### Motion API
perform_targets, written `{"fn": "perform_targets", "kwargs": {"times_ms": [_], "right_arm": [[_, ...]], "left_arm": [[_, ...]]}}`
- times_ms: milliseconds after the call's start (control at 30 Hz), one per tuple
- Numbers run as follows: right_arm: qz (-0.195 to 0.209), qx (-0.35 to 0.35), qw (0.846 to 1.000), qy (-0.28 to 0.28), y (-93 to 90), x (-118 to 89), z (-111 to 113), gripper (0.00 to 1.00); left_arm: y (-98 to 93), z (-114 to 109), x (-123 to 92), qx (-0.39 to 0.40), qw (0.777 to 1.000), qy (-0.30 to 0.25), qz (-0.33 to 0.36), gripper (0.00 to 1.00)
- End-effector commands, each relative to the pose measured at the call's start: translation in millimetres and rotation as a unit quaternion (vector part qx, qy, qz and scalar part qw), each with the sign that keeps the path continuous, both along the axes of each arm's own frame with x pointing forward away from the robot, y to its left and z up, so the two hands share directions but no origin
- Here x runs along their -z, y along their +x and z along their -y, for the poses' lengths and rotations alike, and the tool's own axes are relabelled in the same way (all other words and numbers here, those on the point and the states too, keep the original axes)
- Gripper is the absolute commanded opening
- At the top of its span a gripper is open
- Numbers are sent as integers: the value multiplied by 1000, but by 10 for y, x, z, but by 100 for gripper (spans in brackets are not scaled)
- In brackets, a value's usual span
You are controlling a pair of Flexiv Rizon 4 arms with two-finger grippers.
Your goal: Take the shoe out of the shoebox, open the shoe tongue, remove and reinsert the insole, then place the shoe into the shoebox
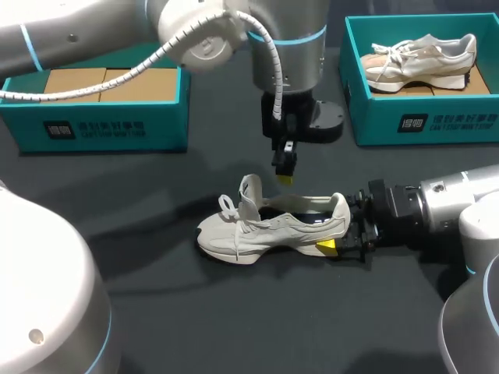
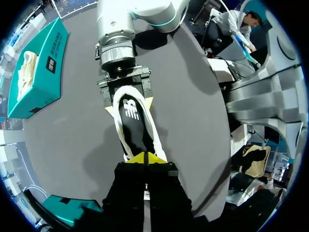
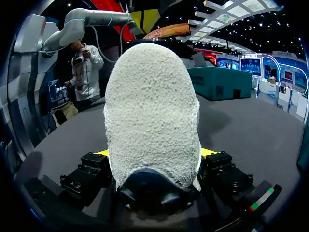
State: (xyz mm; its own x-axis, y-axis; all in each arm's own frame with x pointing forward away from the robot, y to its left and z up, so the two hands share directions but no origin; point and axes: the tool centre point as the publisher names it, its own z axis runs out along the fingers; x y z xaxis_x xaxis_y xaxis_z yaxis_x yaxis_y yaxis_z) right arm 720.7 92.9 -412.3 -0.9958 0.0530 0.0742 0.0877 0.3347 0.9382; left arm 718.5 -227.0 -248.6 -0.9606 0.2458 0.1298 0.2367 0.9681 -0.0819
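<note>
A pale beige sneaker [image 1: 273, 230] lies on its sole in the middle of the black table, toe to the left, tongue [image 1: 251, 191] standing up. My right gripper [image 1: 343, 226] comes in from the right and is shut on the sneaker's heel [image 3: 152, 121], one yellow-tipped finger on each side. My left gripper [image 1: 284, 179] hangs just above the shoe's mouth, shut with nothing in it. Its wrist view has the shut tips [image 2: 146, 157] over the dark insole [image 2: 133, 125], with the right gripper [image 2: 126, 94] at the heel beyond.
A teal shoebox [image 1: 101, 125] with brown cardboard inside stands at the back left. A second teal box [image 1: 421, 117] at the back right holds another pale sneaker [image 1: 421, 58]. Bare black tabletop lies in front of the shoe.
</note>
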Motion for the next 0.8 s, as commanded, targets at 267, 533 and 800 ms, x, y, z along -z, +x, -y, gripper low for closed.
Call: {"fn": "perform_targets", "kwargs": {"times_ms": [267, 533, 800], "right_arm": [[0, 1, 1000, -3, 2, -5, -7, 0], [0, 1, 1000, -3, 2, -5, -7, 0], [0, 1, 1000, -3, 2, -5, -7, 0]], "left_arm": [[-8, 124, 267, -1, 1000, 8, -7, 0], [17, 283, 562, 0, 1000, -3, -20, 0], [-74, 272, 784, 10, 1000, -3, -22, 0]]}}
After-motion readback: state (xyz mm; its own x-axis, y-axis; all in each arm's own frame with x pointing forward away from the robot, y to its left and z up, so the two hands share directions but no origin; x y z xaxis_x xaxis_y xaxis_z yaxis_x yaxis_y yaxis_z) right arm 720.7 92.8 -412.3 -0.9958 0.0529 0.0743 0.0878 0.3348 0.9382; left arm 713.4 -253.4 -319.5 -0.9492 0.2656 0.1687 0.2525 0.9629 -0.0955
